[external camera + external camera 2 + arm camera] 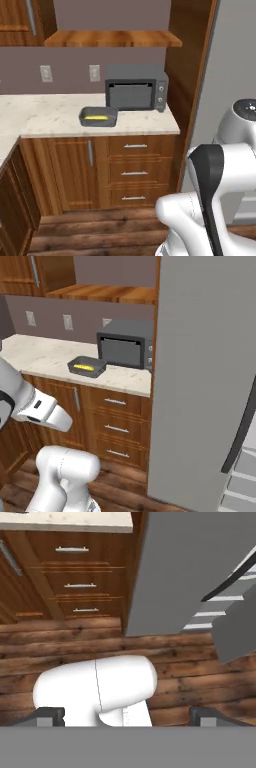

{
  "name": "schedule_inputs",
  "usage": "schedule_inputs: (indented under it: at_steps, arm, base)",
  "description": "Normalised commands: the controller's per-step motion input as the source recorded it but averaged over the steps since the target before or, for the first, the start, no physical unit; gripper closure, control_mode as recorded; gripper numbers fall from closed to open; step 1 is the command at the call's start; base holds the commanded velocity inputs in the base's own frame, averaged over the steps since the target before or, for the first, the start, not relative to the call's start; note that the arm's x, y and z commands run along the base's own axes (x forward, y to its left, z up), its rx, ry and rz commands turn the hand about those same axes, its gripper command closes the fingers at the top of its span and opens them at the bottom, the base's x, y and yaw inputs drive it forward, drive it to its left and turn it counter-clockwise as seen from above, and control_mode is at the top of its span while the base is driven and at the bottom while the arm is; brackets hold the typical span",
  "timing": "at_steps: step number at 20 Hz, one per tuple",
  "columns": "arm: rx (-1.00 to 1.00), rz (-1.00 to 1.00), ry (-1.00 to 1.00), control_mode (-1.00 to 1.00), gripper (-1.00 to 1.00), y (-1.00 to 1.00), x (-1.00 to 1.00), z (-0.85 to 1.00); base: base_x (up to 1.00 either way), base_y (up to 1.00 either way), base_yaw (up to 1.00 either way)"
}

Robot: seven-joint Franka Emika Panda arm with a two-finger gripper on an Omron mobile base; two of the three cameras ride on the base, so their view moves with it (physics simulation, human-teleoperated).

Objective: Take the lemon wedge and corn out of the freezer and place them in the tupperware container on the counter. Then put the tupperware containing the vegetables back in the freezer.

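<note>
**Freezer ajar, tray loaded on counter — arm idle low**

Freezer [200, 381] — tall grey unit at the right; its flat door stands swung outward, with the dark curved handle [242, 428] and pale shelves [240, 481] showing at its right edge.

Counter [45, 115] — cream speckled stone over brown drawers [135, 172], running up to the wooden panel beside the freezer.

Toaster oven [136, 87] — dark boxy unit at the back of the counter, just behind and to the right of the tray.

Tupperware container [98, 117] — shallow dark-grey tray on the counter, well apart from the arm.

Corn [96, 118] — slim yellow piece lying inside the tray. Whether a lemon wedge lies with it is too small to tell.

Gripper [127, 714] — jaws spread wide, empty, looking down at the wooden floor [65, 647] near the drawer fronts.

Risks, as judged: a shallow tray with a low rim gives little to pinch; a tilted lift could spill the contents. The door may block the carry path and be struck in passing.
</note>
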Motion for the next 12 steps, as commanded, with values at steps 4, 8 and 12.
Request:
schedule_inputs:
  at_steps: [4,8,12]
  arm:
    - [0.0,0.0,0.0,1.0,-1.0,0.0,0.0,0.0]
    - [0.0,0.0,0.0,1.0,-1.0,0.0,0.0,0.0]
    - [0.0,0.0,0.0,1.0,-1.0,0.0,0.0,0.0]
  base:
    - [-0.06,-1.0,0.0]
    - [-0.01,-0.99,0.0]
    - [0.12,-0.86,0.0]
